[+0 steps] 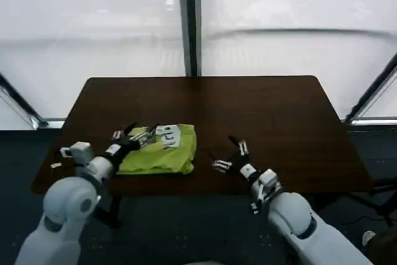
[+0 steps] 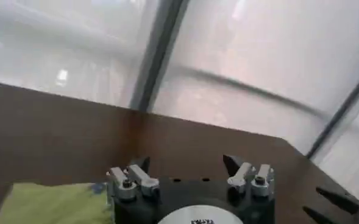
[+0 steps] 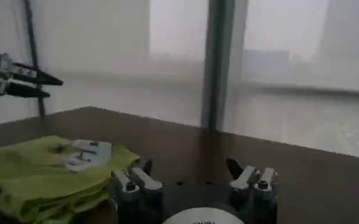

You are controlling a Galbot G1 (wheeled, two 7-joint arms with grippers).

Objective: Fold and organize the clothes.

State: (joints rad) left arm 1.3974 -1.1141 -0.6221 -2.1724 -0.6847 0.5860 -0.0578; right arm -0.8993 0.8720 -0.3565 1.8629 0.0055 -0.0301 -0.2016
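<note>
1. on the far left: left gripper, fingers spread apart, holding nothing, hanging just over the left edge of the t-shirt.
2. in the left wrist view: same left gripper, two dark tips wide apart, bare brown table between them, a corner of the t-shirt down beside the near finger.
3. a bit to the right: lime yellow-green t-shirt, folded into a small thick bundle, lying on the table near the front edge, left of the middle.
4. on top of the bundle, at its back edge: small white label with dark marks.
5. in the right wrist view: t-shirt seen as stacked soft layers, white label on top, left gripper up in the air behind it.
6. further right: right gripper, fingers spread apart, holding nothing, low over bare table, near the t-shirt but not touching it.
7. in the right wrist view: right gripper, tips apart, brown table between them.
8. behind the table: big pale window panes with a dark post in the middle.
</note>
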